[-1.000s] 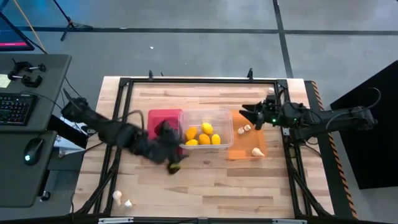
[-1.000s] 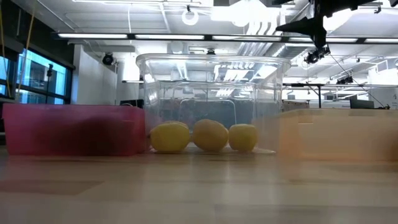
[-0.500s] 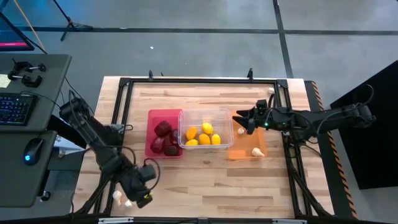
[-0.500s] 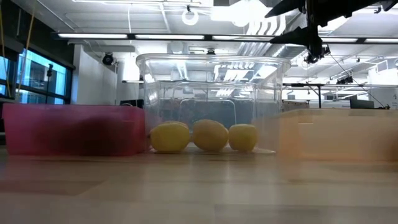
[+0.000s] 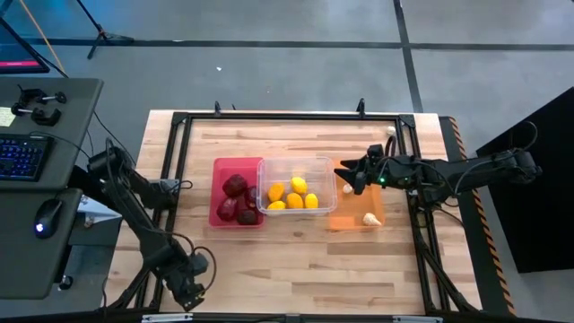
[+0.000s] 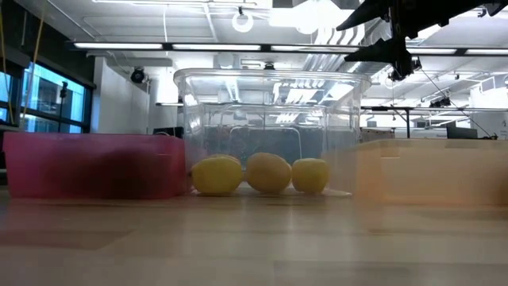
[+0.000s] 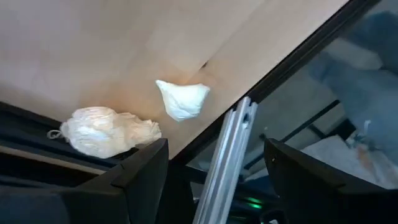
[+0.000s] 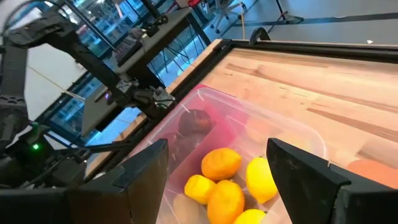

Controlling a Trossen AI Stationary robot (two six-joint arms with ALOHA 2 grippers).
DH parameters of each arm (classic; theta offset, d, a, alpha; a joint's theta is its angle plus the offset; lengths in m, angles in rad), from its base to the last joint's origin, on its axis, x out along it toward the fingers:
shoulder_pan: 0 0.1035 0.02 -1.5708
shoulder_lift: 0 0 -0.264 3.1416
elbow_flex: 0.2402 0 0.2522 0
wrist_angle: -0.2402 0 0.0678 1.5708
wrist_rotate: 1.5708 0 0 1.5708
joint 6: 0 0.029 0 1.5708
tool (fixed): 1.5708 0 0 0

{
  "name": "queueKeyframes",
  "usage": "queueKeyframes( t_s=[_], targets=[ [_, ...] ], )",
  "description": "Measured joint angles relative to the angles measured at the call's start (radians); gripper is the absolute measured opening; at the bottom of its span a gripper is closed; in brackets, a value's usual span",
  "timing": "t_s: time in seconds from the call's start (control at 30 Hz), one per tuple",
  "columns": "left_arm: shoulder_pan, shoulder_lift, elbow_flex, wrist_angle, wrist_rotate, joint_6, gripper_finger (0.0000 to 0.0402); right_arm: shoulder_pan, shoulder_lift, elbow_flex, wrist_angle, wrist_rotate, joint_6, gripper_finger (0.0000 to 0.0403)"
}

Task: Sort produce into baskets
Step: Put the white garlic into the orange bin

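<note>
the left gripper is hanging with fingers apart and empty over two garlic bulbs near the table's front corner. the right gripper is hovering open and empty beside the clear basket holding lemons. no readable writing.

red tray | yellow lemons | orange tray | white bulbs
</note>
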Motion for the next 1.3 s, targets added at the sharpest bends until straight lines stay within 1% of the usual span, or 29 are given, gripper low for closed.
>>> queueKeyframes(
  t_s=[0.13,0.3,0.67,0.77,0.83,0.9,1.03,1.13,1.23,1.3],
  targets=[
    [-0.006,0.077,0.000,0.024,0.046,0.027,0.0252,0.000,0.000,0.000,-0.010,0.000,0.000,0.0261],
    [-0.011,0.154,0.000,0.029,0.046,0.068,0.0252,0.000,0.000,0.000,-0.027,0.006,0.000,0.0261],
    [-0.019,0.232,0.000,0.030,0.036,0.106,0.0252,-0.001,0.000,0.000,-0.042,0.029,0.000,0.0261],
    [-0.019,0.238,0.001,0.026,0.038,0.113,0.0245,-0.001,0.000,0.000,-0.059,0.029,0.000,0.0261],
    [-0.019,0.238,0.001,0.018,0.038,0.113,0.0231,-0.001,0.000,0.000,-0.065,0.029,0.000,0.0261],
    [-0.019,0.238,0.001,0.013,0.037,0.113,0.0208,-0.001,0.000,0.000,-0.069,0.029,0.000,0.0261],
    [-0.019,0.238,0.001,0.011,0.035,0.131,0.0142,-0.001,0.000,0.000,-0.078,0.032,0.000,0.0261],
    [-0.019,0.220,0.000,0.047,0.035,0.190,0.0099,-0.001,0.000,0.000,-0.098,0.048,0.000,0.0261],
    [-0.002,0.166,0.000,0.046,0.021,0.240,0.0083,-0.001,0.000,0.000,-0.112,0.057,0.000,0.0261],
    [0.018,0.112,0.000,0.039,-0.037,0.255,0.0084,-0.001,0.000,0.000,-0.112,0.057,0.000,0.0261]
  ],
)
